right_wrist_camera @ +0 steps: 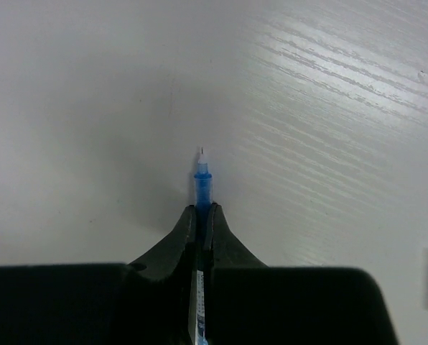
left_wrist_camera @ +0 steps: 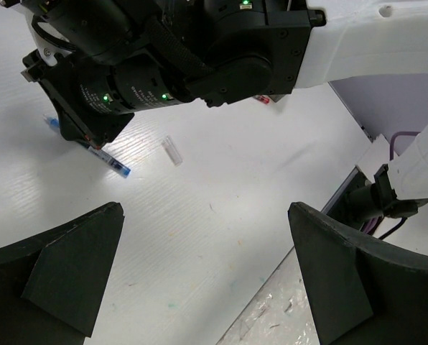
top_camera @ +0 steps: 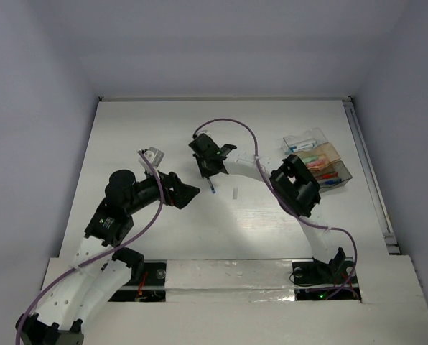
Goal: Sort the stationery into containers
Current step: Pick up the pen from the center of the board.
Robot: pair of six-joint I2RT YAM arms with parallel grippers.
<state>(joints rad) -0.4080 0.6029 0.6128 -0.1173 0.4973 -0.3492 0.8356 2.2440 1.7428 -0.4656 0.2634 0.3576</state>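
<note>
My right gripper (top_camera: pixel 208 171) is shut on a blue pen (right_wrist_camera: pixel 202 183) at mid-table. The pen's tip sticks out past the fingertips, close over the white table; the pen also shows in the top view (top_camera: pixel 212 189) and the left wrist view (left_wrist_camera: pixel 110 164). In the right wrist view the gripper (right_wrist_camera: pixel 202 212) pinches the pen's barrel. My left gripper (top_camera: pixel 191 194) is open and empty, just left of the right gripper; its jaws (left_wrist_camera: pixel 205 208) stand wide apart over bare table. The containers (top_camera: pixel 342 169) stand at the far right, with blue, pink-orange and red items inside.
A small clear plastic piece (top_camera: pixel 236 192) lies on the table right of the held pen; it also shows in the left wrist view (left_wrist_camera: pixel 171 151). The right arm's elbow (top_camera: pixel 296 185) hangs beside the containers. A taped strip (top_camera: pixel 228 277) runs along the near edge.
</note>
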